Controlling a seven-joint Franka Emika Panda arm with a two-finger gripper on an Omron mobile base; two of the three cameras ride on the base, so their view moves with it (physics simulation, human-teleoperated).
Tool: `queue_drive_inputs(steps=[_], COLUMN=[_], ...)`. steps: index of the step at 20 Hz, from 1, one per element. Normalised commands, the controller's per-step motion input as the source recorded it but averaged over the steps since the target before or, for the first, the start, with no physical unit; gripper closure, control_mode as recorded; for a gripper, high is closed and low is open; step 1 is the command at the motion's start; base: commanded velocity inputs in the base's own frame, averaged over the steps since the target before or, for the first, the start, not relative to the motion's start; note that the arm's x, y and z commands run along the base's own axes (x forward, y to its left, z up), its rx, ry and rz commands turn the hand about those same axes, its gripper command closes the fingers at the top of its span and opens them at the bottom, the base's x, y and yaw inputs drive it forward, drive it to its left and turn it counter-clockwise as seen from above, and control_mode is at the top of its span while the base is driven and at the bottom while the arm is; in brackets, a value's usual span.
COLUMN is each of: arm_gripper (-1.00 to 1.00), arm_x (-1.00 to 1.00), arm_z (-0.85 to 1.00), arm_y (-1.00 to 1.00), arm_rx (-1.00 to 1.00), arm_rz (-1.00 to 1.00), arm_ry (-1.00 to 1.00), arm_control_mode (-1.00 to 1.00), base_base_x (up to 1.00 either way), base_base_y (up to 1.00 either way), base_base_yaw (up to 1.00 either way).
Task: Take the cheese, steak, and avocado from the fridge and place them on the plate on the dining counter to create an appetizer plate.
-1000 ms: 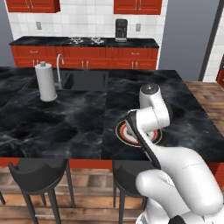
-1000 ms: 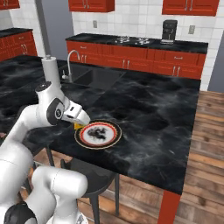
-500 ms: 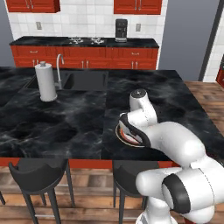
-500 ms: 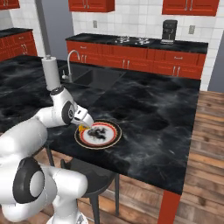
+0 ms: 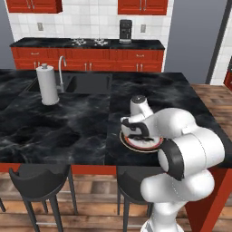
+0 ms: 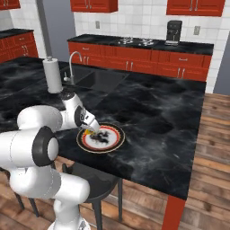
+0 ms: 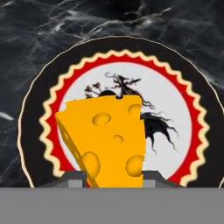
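Cheese [image 7: 109, 140] over plate [image 7: 183, 109] on dining counter [image 5: 68, 131].
Stools [image 5: 41, 181] stand at the near edge, a paper towel roll [image 5: 47, 84] is well apart; gripper [image 6: 92, 130] is clamped on the wedge, its fingertips mostly hidden.

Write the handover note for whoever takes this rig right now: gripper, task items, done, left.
Gripper: shut on the cheese, held over the plate.
Plate sits on the dining counter near the stool-side edge, in front of the arm.
Done: cheese brought to the plate, not yet released.
Left: open the jaws to set the cheese down, then go for the steak and avocado; neither is on the plate so far.
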Motion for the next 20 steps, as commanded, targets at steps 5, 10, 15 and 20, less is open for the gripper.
queue_drive_inputs(steps=[5,10,15,20], arm_gripper=[1.0,1.0,1.0,-1.0], arm_x=[0.51,0.25,0.24,0.07], arm_z=[-0.4,-0.45,-0.32,-0.23], arm_y=[0.0,0.0,0.0,0.07], arm_rx=[0.04,0.03,0.02,0.0], arm_rz=[-0.09,-0.08,-0.1,-0.1], arm_ry=[0.0,0.0,0.0,0.0], arm_control_mode=[-1.0,-1.0,-1.0,-1.0], base_base_x=[0.0,0.0,0.0,0.0], base_base_y=[0.0,0.0,0.0,0.0], base_base_yaw=[0.0,0.0,0.0,0.0])
